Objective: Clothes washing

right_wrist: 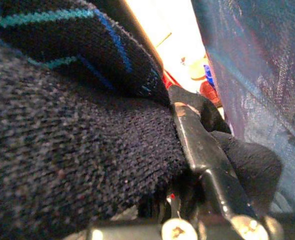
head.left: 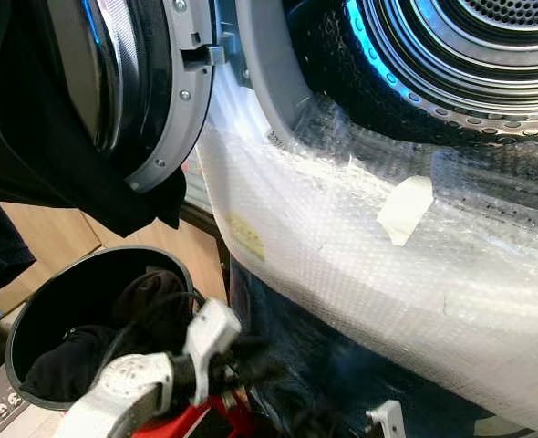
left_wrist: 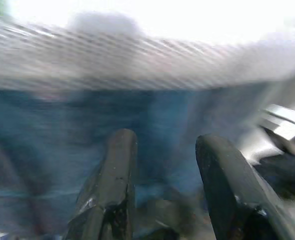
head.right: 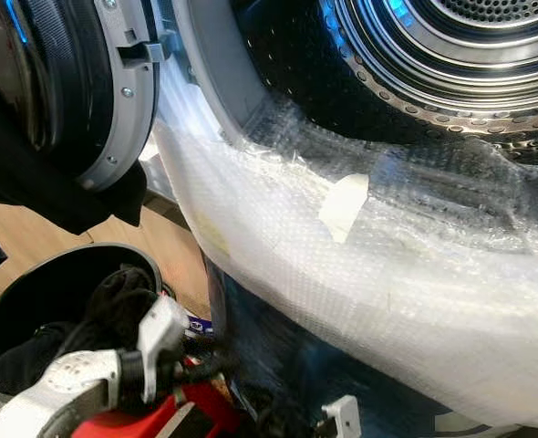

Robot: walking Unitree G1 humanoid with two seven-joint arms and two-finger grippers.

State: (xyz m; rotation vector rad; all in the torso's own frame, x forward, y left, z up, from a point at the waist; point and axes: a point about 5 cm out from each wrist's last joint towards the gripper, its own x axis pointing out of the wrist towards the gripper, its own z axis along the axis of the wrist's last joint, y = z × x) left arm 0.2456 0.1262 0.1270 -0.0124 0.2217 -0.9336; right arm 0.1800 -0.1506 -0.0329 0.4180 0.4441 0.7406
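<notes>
Dark knitted clothing (right_wrist: 72,165) presses against the right claw (right_wrist: 197,150), whose fingers pinch the fabric. Ahead, the washing machine's drum (head.left: 451,55) gapes with nothing visible inside, its door (head.left: 132,82) swung open, so loading looks barely started. More dark clothes fill the round bin (head.left: 32,328) on the wooden floor (head.left: 59,233). Left claw (left_wrist: 162,185) hangs spread apart, holding nothing. Bubble wrap (head.left: 360,246) covers the machine's front.

Your left arm (head.left: 132,379) lies across the lower left of the head view, its gripper (left_wrist: 167,170) holding its two black fingers (left_wrist: 115,175) apart with nothing between them, while your right gripper (right_wrist: 187,150) is clamped on dark knitted cloth (right_wrist: 72,150).
</notes>
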